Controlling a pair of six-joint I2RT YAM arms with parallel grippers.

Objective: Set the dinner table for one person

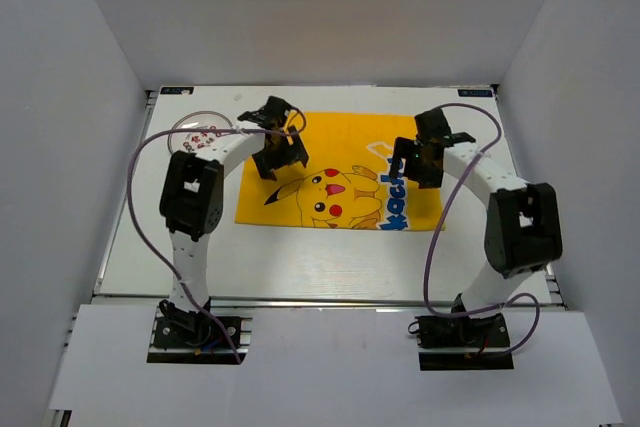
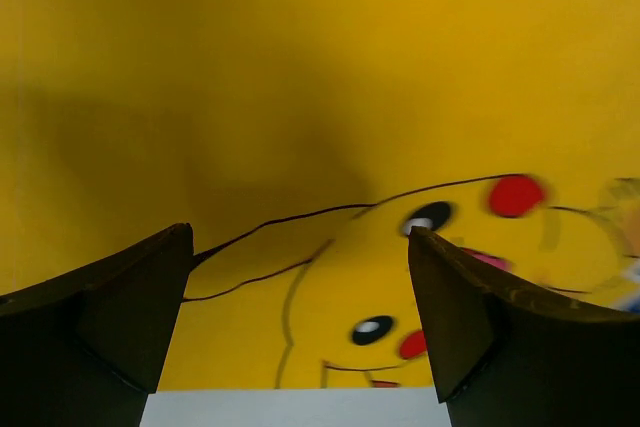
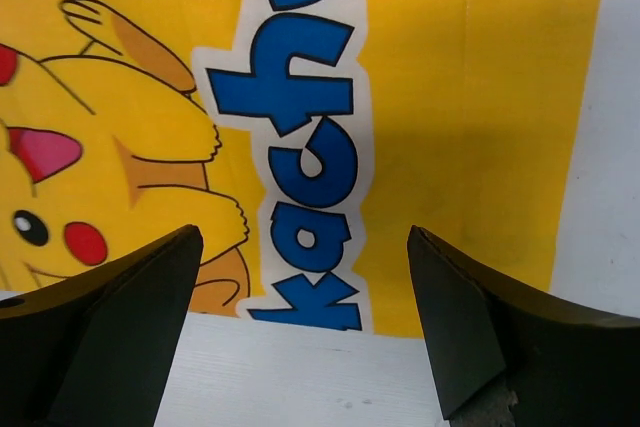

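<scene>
One dinner table (image 1: 300,269), one yellow Pikachu mat (image 1: 350,139), one patterned plate (image 1: 200,133), two arms (image 1: 190,197) (image 1: 520,227).

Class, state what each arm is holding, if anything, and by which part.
Nothing is held: left jaws and right jaws stand open, empty, above the yellow Pikachu-print cloth mat.

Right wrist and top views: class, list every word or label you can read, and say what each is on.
"kachu": blue letters, white outline, on the yellow mat.
Two small blue labels at the dinner table's far corners: too small to read.
</scene>
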